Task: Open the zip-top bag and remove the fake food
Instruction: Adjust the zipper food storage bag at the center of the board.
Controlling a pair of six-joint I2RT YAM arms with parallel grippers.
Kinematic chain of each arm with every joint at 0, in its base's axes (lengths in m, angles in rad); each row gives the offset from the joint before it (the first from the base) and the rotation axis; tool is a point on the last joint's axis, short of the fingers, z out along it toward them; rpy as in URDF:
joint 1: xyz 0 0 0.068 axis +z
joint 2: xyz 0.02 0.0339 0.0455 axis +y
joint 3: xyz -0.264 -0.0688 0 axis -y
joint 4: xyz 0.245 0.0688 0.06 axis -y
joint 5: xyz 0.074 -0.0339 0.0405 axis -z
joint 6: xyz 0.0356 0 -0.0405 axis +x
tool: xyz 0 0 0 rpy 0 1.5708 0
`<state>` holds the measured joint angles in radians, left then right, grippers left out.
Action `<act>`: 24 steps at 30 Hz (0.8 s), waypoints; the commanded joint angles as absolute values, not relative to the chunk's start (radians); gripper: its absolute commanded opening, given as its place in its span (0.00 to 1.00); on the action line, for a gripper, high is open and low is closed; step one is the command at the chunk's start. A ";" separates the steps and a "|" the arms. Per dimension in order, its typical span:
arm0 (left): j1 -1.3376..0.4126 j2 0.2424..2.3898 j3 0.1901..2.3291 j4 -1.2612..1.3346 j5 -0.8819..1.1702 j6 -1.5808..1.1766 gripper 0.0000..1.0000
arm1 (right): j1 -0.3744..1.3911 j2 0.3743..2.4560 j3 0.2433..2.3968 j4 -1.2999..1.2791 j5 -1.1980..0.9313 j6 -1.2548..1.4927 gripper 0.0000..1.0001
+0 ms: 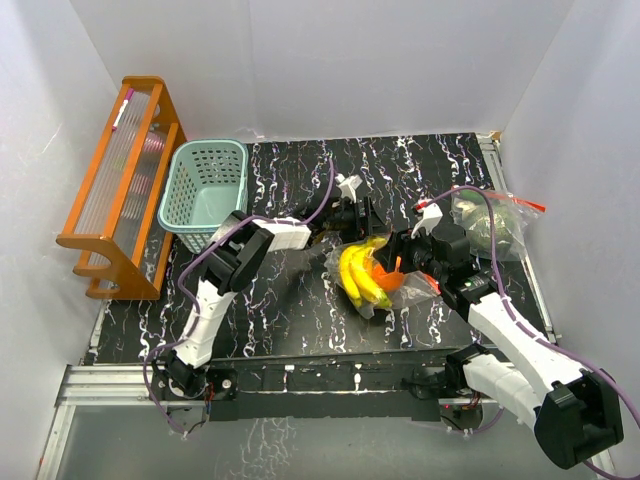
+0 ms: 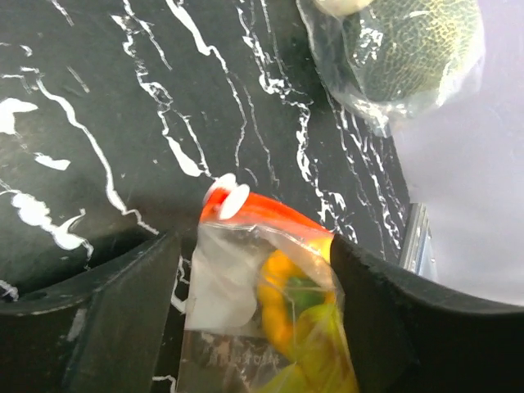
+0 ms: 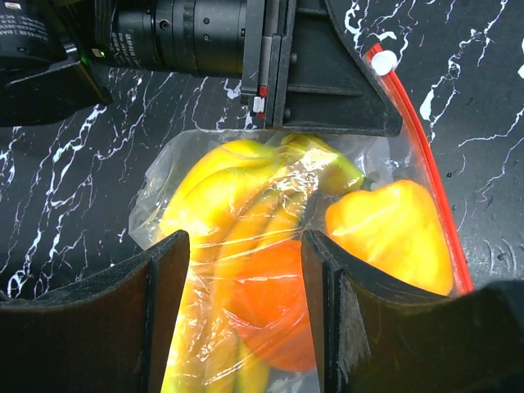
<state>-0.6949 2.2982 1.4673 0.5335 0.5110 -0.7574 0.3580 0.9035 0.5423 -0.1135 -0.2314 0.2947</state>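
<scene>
1. Black, white-veined tabletop (image 1: pixel 290 300), one, is walled in white (image 1: pixel 320 60) on three sides. Bare marble lies open ahead of the left jaws and off to their left. One metal rail (image 2: pixel 415 237) marks the table edge just past their right finger.
2. One orange wooden rack (image 1: pixel 120 190) and one teal basket (image 1: pixel 210 150) stand side by side, well apart from both sets of jaws.
3. Two clear bags are in view. The zip-top bag (image 2: pixel 221 286) lies between the two grippers. A second bag (image 2: pixel 401 57) holding greenish pieces sits far ahead of the left jaws, near the rail.
4. The left gripper (image 2: pixel 254 246) has its jaws spread wide, straddling the bag's zip end without pinching it.
5. The right gripper (image 3: pixel 246 246) has its jaws part open over the bag's bulk.
6. The fake food is all inside the bag. One banana bunch (image 3: pixel 221 180) and one orange (image 3: pixel 270 303) sit between the right jaws. One bell pepper (image 3: pixel 393 233) is just outside their right finger.
7. One red zip strip (image 3: pixel 426 147) ends in one white slider (image 2: pixel 229 196), just ahead of the left jaws.
</scene>
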 commanded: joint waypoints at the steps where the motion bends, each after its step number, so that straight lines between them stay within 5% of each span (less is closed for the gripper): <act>1: -0.710 2.319 1.478 0.648 0.622 -0.809 0.57 | 0.355 0.891 0.591 -0.094 -0.229 0.297 0.59; 5: -0.710 2.336 1.479 0.746 0.668 -0.873 0.00 | 0.356 0.889 0.587 -0.094 -0.221 0.299 0.59; 24: -0.656 1.963 1.326 0.803 0.843 -0.769 0.00 | 0.351 0.957 0.885 -0.224 -0.210 0.220 0.58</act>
<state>-0.6830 2.1201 1.3621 0.7654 0.7834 -0.7982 0.3576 0.9379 0.7822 -0.2138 -0.1837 0.2958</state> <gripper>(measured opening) 0.009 0.586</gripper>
